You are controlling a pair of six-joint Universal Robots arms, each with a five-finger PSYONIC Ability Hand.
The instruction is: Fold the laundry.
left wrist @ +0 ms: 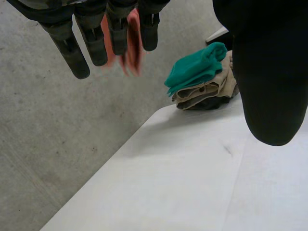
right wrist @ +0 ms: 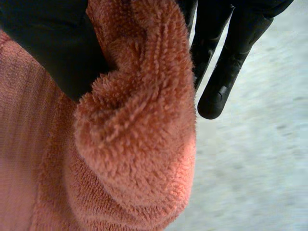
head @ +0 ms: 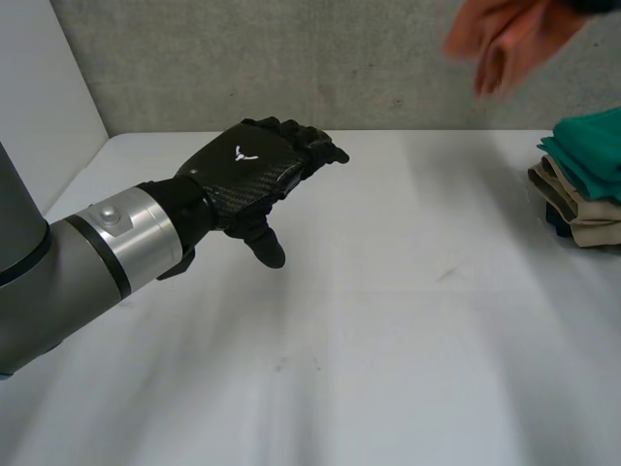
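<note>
A salmon-pink terry towel (head: pixel 505 39) hangs in the air above the table's far right. In the right wrist view my right hand (right wrist: pixel 43 43) is shut on it: the thumb presses a thick bunch of the towel (right wrist: pixel 134 134) against the palm, with the fingers (right wrist: pixel 226 67) beside it. My left hand (head: pixel 247 170) hovers open above the left of the white table (head: pixel 388 320), palm down, fingers straight and holding nothing. From the left wrist, the towel (left wrist: pixel 132 48) shows behind the left hand's fingers (left wrist: pixel 94 41).
A stack of folded laundry (head: pixel 587 180) sits at the table's right edge, a teal piece on top of beige and dark ones; the left wrist view has this stack (left wrist: pixel 202 77) near the far corner. A grey wall stands behind the table.
</note>
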